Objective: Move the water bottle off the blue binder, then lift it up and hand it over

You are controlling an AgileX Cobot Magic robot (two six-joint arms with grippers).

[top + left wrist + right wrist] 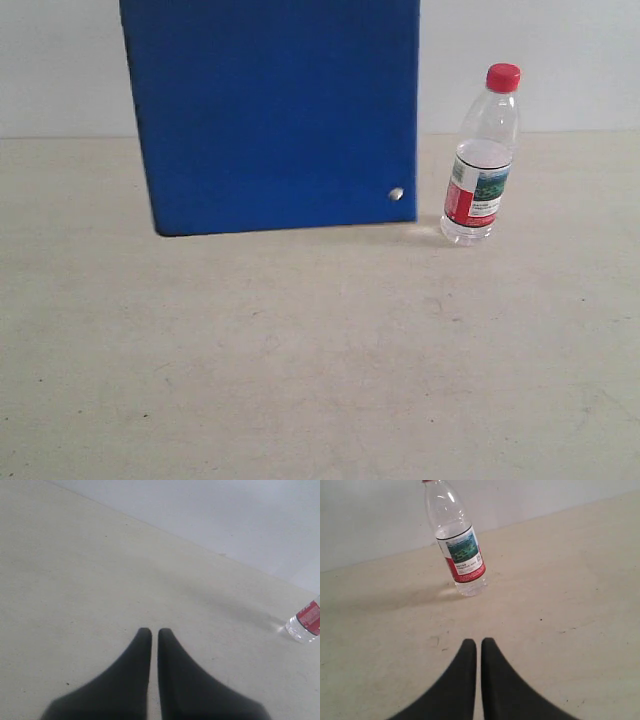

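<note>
The water bottle (481,160) stands upright on the table, clear with a red cap and a red, white and green label. It is just right of the blue binder (270,110), beside it and not on it. The binder's blue face runs past the top of the exterior view, with a silver rivet (396,193) near its lower right corner. My left gripper (154,630) is shut and empty over bare table, with the bottle's base (305,625) far off at the frame edge. My right gripper (478,640) is shut and empty, a short way from the bottle (460,555). Neither gripper shows in the exterior view.
The beige table (320,360) stretches bare in front of the binder and bottle. A pale wall (560,50) stands behind its far edge.
</note>
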